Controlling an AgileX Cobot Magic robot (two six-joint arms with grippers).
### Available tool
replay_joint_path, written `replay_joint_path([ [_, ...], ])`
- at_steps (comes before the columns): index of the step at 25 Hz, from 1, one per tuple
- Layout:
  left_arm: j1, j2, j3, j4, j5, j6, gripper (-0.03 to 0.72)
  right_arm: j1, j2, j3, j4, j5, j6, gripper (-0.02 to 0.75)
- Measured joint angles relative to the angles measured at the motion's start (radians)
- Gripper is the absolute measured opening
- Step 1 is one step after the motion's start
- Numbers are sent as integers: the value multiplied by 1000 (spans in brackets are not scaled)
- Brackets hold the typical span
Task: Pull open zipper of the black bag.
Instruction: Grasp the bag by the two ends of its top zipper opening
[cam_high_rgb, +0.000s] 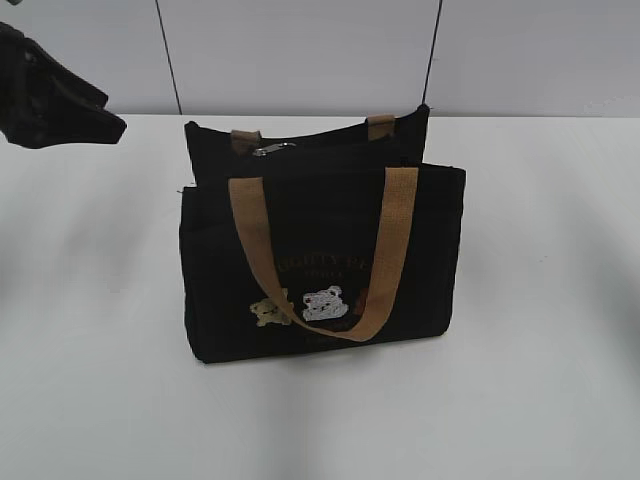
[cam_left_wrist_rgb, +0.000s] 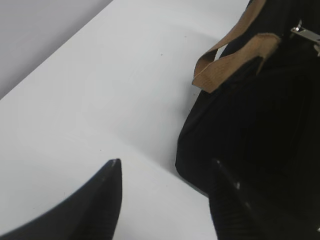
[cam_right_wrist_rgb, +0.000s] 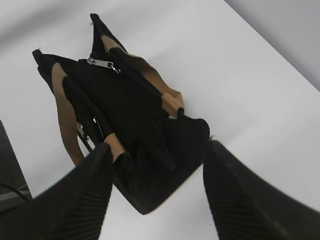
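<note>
The black bag (cam_high_rgb: 320, 260) stands upright in the middle of the white table, with tan handles and bear patches on its front. The zipper (cam_high_rgb: 300, 148) runs along its top, and the silvery pull tab (cam_high_rgb: 272, 149) lies near the left end. My left gripper (cam_left_wrist_rgb: 167, 170) is open and empty, off the bag's left end, its right finger in front of the fabric (cam_left_wrist_rgb: 260, 130). It shows as a dark shape (cam_high_rgb: 70, 100) at the upper left. My right gripper (cam_right_wrist_rgb: 159, 147) hangs open above the bag's right end (cam_right_wrist_rgb: 165, 165), holding nothing. From there the pull tab (cam_right_wrist_rgb: 102, 63) sits at the far end.
The front tan handle (cam_high_rgb: 385, 250) droops down over the bag's front, and a tan strap end (cam_left_wrist_rgb: 235, 60) curls at the left end. The white table (cam_high_rgb: 540, 380) spreads around the bag. A pale wall (cam_high_rgb: 300, 50) rises behind it.
</note>
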Motion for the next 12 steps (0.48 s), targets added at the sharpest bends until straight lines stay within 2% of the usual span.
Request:
replay_joint_path([
  [5, -37, 6, -4, -10, -32, 81, 417, 16, 73, -57, 17, 12, -55, 408],
  [8, -76, 6, -5, -36, -84, 100, 417, 65, 113, -83, 18, 13, -99, 386],
  [12, -82, 30, -20, -79, -82, 107, 417, 129, 169, -129, 20, 15, -114, 382],
])
